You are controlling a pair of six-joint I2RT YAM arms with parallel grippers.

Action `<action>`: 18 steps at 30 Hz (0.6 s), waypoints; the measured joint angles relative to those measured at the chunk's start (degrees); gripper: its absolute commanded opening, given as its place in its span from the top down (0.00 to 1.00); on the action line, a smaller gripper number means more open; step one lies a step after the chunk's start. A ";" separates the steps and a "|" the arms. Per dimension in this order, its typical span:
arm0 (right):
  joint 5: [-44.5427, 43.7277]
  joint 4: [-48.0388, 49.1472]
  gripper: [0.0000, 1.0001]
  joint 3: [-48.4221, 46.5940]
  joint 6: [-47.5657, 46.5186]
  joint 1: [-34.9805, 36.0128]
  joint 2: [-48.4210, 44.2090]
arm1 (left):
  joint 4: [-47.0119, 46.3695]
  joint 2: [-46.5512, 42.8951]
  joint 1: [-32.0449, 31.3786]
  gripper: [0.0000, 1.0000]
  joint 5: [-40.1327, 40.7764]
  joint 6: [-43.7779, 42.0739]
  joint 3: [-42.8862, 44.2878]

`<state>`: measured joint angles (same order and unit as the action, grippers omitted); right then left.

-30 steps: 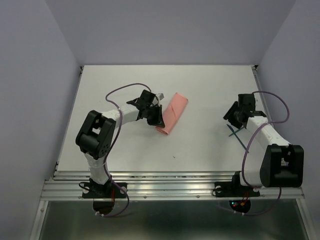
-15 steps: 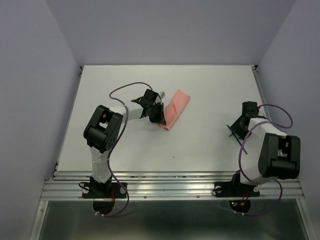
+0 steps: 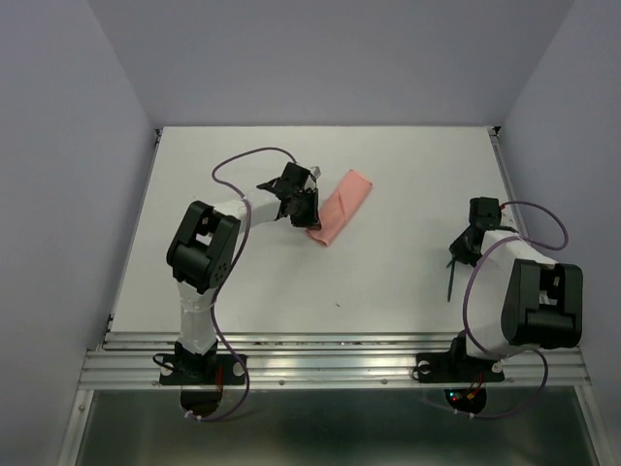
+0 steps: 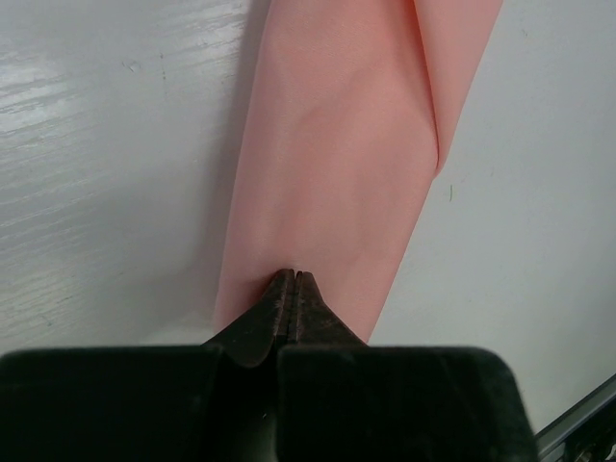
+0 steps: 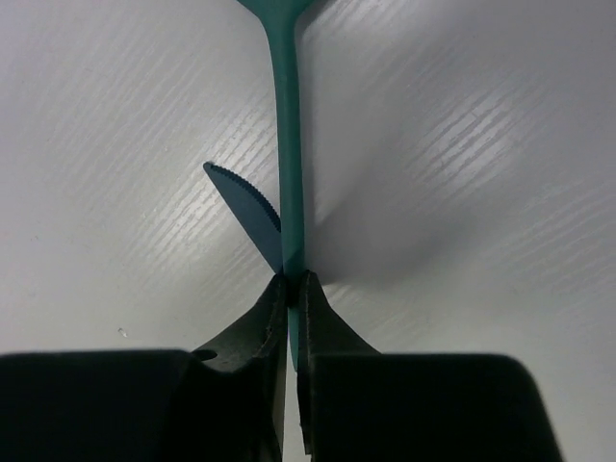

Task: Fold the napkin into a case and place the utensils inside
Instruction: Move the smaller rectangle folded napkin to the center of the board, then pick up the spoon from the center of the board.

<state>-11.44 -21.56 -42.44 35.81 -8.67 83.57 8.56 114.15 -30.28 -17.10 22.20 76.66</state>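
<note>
**Q:** Shows what at the case's near end?

**A:** Shows the left pincer (image 4: 294,279) closed to a hairline on that end of the case (image 3: 340,206), seemingly nipping a layer of the salmon cloth. Pins it, probably, to steady the strip or to lift its mouth for loading. Places the case itself slantwise on the counter (image 3: 408,165), flat and folded narrow.

**Q:** And to the case's right?

**A:** Shows the right pincer (image 5: 292,284), well apart from the case, squeezed tight on one of the utensils (image 5: 287,115). Grips a long teal handle between the tips, with a serrated knife blade (image 5: 245,207) lying at an angle beneath it on the counter. Takes only the one piece, presumably to carry it to the case.

**Q:** Anything in the way?

**A:** Shows only the left arm (image 3: 209,243) and its purple cable (image 3: 243,160), looping on the case's left side, off any approach from the right. Cannot tell from these views which end of the case opens, nor whether the pinched layer is top or bottom.
</note>
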 measured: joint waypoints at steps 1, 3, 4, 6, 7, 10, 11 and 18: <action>0.00 -0.04 0.99 0.24 0.00 0.00 -0.35 | 0.44 -0.02 0.00 1.00 0.15 -0.11 0.22; -0.02 -0.33 0.99 0.87 0.02 0.00 -1.51 | 1.22 -0.13 0.00 1.00 0.42 -0.31 0.42; -0.04 -0.52 0.99 1.07 -0.13 0.00 -2.03 | 1.90 -0.35 0.00 1.00 0.52 -0.44 0.55; -0.13 -1.18 0.99 1.18 -0.61 0.00 -4.09 | 3.19 -0.79 0.00 1.00 0.63 -0.76 1.36; -0.13 -1.20 0.99 1.14 -0.94 0.00 -5.03 | 3.76 -0.90 0.00 1.00 0.63 -0.92 2.05; 0.07 -2.01 0.99 0.11 -1.57 0.00 -6.84 | 4.72 -1.55 0.02 0.98 0.63 -1.36 4.15; 0.46 -2.34 0.99 -0.63 -1.88 0.00 -7.10 | 5.29 -1.86 0.02 0.96 0.63 -1.53 5.09; 5.75 -2.84 0.99 -3.98 -5.44 1.11 -8.28 | 6.86 -4.85 0.87 0.96 0.61 -2.27 8.87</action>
<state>-5.69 -24.40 -46.41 30.37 -7.55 75.29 15.42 109.30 -29.41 -16.49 19.92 85.54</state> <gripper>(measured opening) 0.072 0.041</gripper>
